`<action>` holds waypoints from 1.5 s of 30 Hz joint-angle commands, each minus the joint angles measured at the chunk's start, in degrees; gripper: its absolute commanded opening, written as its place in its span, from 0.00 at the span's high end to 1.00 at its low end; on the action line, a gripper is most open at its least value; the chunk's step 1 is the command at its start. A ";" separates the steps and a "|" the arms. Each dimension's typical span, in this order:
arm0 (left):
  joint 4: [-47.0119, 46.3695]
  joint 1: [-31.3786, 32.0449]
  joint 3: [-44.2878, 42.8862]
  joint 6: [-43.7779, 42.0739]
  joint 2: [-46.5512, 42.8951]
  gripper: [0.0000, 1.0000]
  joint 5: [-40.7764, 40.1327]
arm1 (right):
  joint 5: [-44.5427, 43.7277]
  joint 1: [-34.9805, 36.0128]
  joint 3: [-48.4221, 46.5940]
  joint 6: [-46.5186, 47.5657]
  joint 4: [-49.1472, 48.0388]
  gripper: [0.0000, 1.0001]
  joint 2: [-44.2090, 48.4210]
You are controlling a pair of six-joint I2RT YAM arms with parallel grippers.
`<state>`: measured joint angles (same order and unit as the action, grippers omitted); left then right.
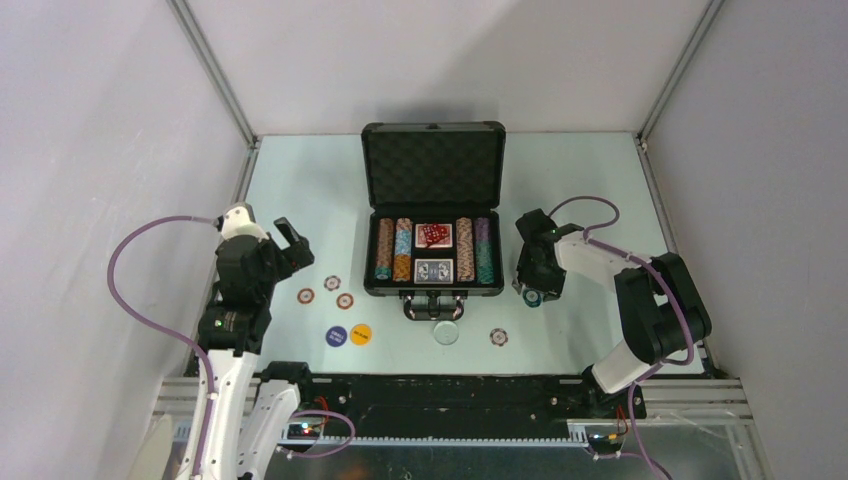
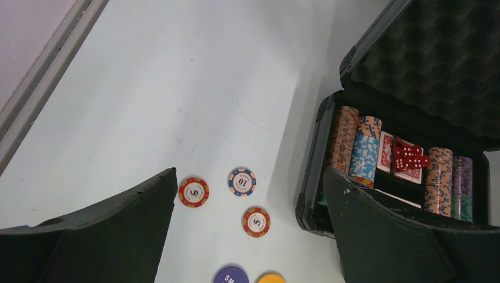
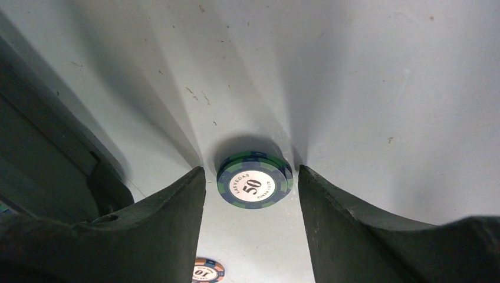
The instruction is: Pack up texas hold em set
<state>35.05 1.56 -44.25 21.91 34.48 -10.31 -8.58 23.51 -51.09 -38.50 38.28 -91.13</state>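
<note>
1. The right fingers [image 3: 365, 230] are open and point down at the worktop [image 3: 383, 71]. One stands on each side of a green-and-blue 50 chip [image 3: 255, 180]. A thin gap shows on both sides, so nothing is gripped.
2. That 50 chip [image 1: 533, 297] lies flat on another chip, just right of the near right corner of the case [image 1: 433, 291].
3. A right 10 chip [image 3: 207, 271], orange and blue, lies nearer than the fingers. In the top view it sits alone, near of the case's right end [image 1: 499, 337].
4. The left fingers [image 2: 118, 236] are spread wide and hold nothing. They hang above the worktop, left of the case.
5. Three loose chips lie flat between them and the case:
   - a left 5 chip [image 2: 194, 192], red;
   - a left 10 chip [image 2: 242, 181], blue and white, slightly farther;
   - a second 5 chip [image 2: 256, 221], nearest the case.
6. Nearer still, a purple button [image 1: 336, 335] and a yellow button [image 1: 361, 334] lie side by side. A pale button [image 1: 446, 333] lies just near of the case handle [image 1: 433, 311].
7. The case stands open mid-worktop, and its lid [image 1: 433, 170] is upright and lined with egg-crate foam.
8. Inside, the chip rows [image 1: 385, 250] stand on edge, two at the left and two at the right.
9. Between the rows, red dice [image 1: 433, 235] sit on a red-backed deck [image 2: 386, 158] at the far side. A blue-backed deck [image 1: 434, 270] lies at the near side.
</note>
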 commanded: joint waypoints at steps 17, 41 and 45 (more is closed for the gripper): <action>-1.21 -0.42 0.20 -1.52 -0.03 0.02 -0.37 | 0.87 0.48 5.76 -1.81 -1.69 0.39 2.36; -1.20 -0.42 0.04 -1.52 0.06 0.02 -0.50 | 1.65 0.97 6.44 -1.67 -1.17 0.62 2.94; -1.18 -0.42 0.04 -1.52 0.06 0.02 -0.49 | 1.67 0.80 6.44 -1.51 -1.51 0.65 4.27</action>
<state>35.07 1.56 -44.25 21.91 34.48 -10.33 -8.60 23.77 -46.78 -38.98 36.03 -86.87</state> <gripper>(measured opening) 0.985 0.475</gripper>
